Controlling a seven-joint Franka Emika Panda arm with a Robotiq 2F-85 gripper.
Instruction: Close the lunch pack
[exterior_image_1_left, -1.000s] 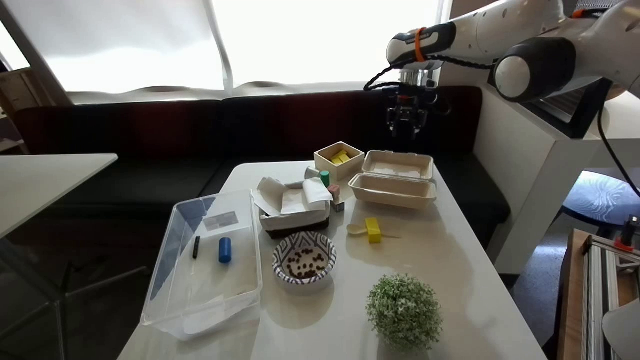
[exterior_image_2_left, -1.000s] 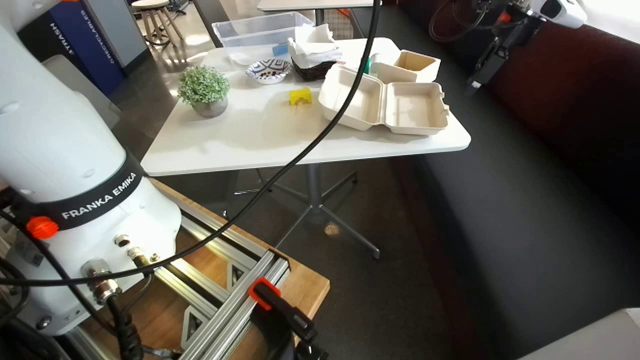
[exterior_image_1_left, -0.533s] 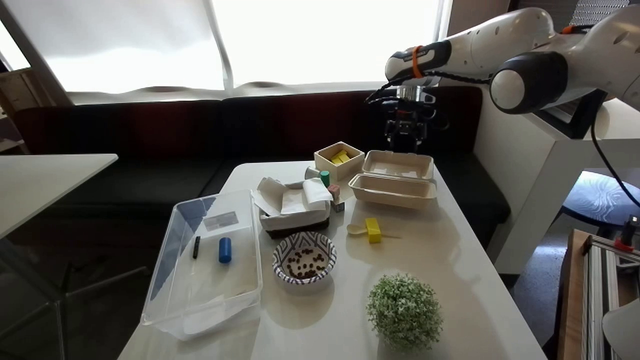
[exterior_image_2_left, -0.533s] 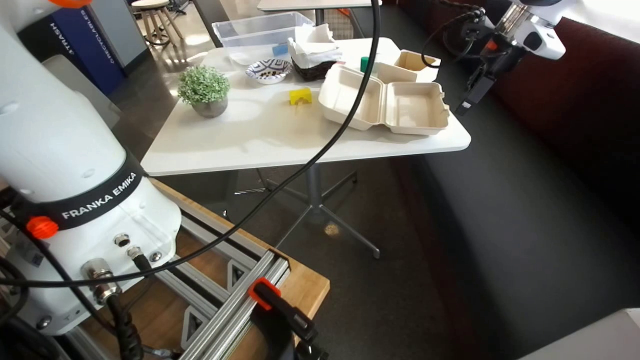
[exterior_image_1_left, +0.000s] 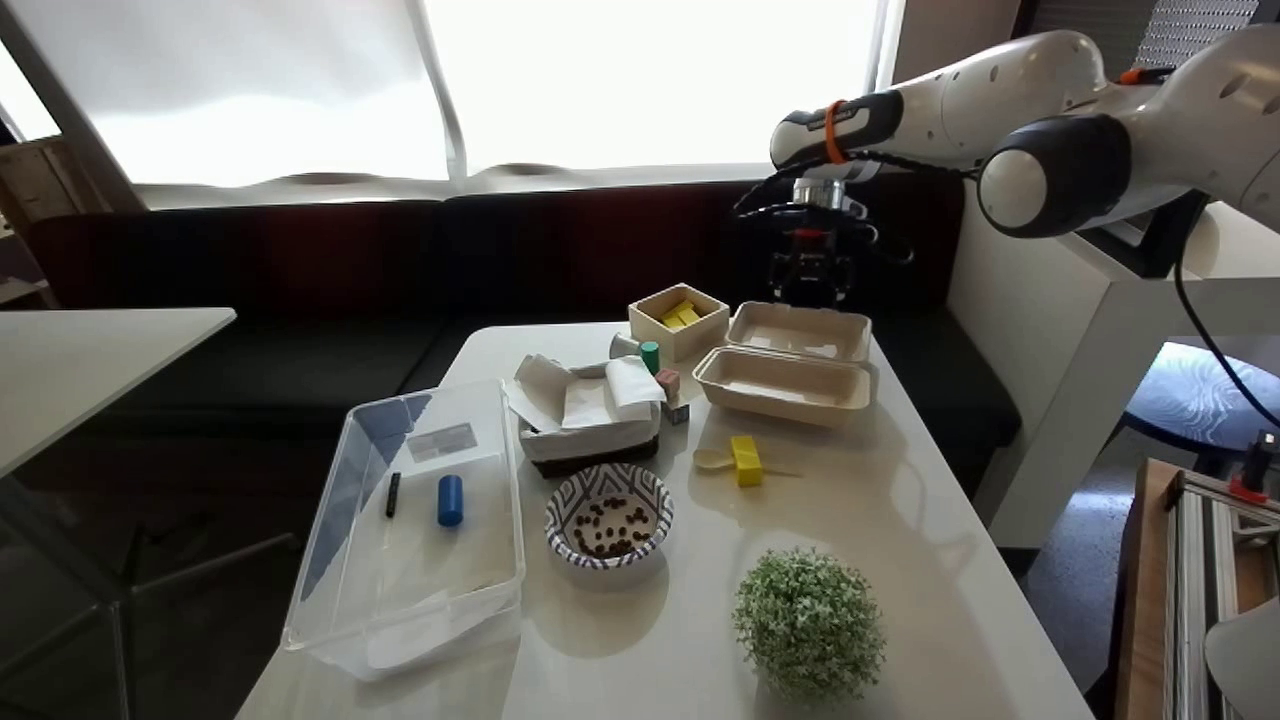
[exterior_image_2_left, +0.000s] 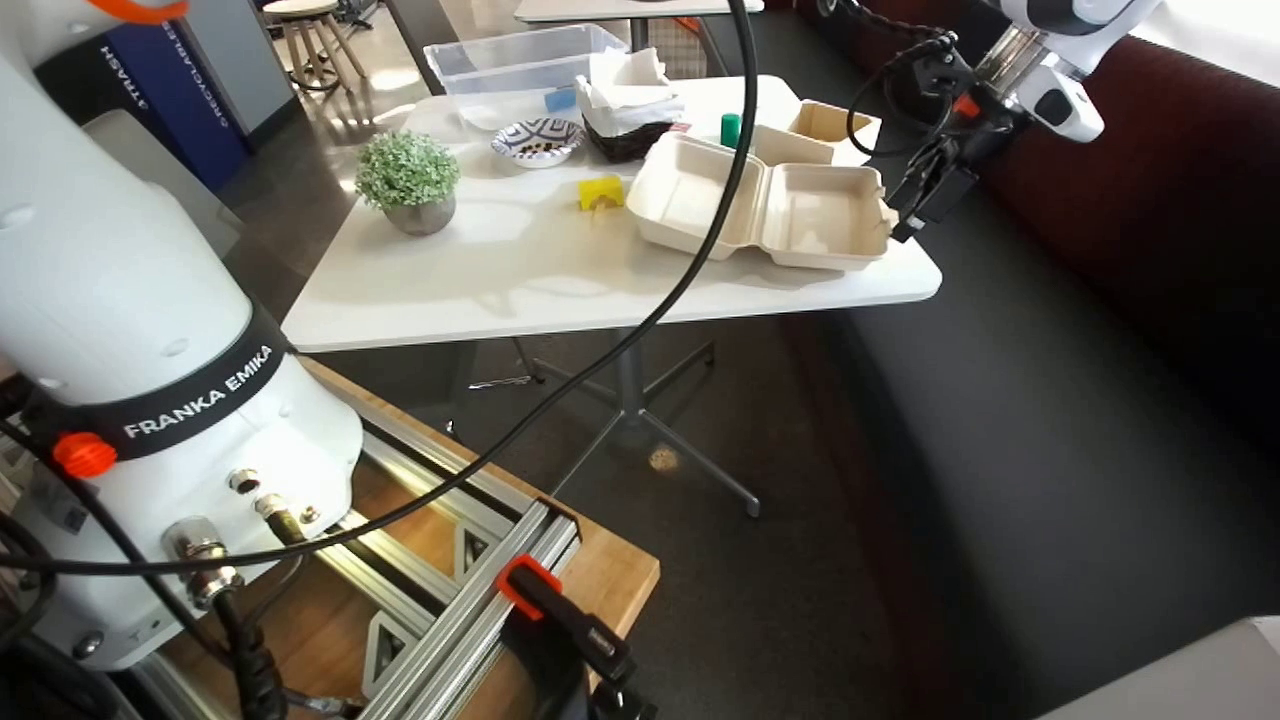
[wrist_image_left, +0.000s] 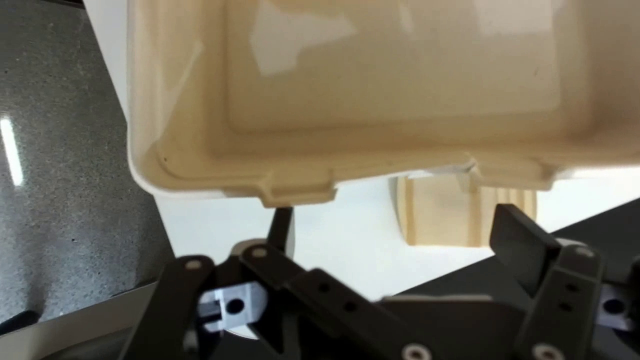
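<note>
The cream-white lunch pack (exterior_image_1_left: 785, 385) lies open on the table in both exterior views, its base (exterior_image_2_left: 690, 190) and lid (exterior_image_2_left: 825, 210) spread apart at the hinge. Both halves look empty. My gripper (exterior_image_2_left: 900, 220) is at the lid's free edge, on the side away from the base. In an exterior view, the gripper (exterior_image_1_left: 810, 290) is just behind the lid. In the wrist view, the gripper (wrist_image_left: 395, 215) is open with its fingers wide apart. One fingertip is right by a tab of the lid (wrist_image_left: 375, 90); contact is unclear. Nothing is held.
A small square tub (exterior_image_1_left: 680, 335) with yellow pieces stands beside the pack. A wood-like piece (wrist_image_left: 442, 210) shows past the lid edge. A paper-lined basket (exterior_image_1_left: 590, 405), bowl (exterior_image_1_left: 608, 515), yellow block (exterior_image_1_left: 746, 460), clear bin (exterior_image_1_left: 430, 600) and plant (exterior_image_1_left: 810, 625) are also on the table.
My arm has come down and in toward the table, bringing the gripper to the lid's free edge. The lunch pack has shifted slightly away from the gripper. The lid is still open.
</note>
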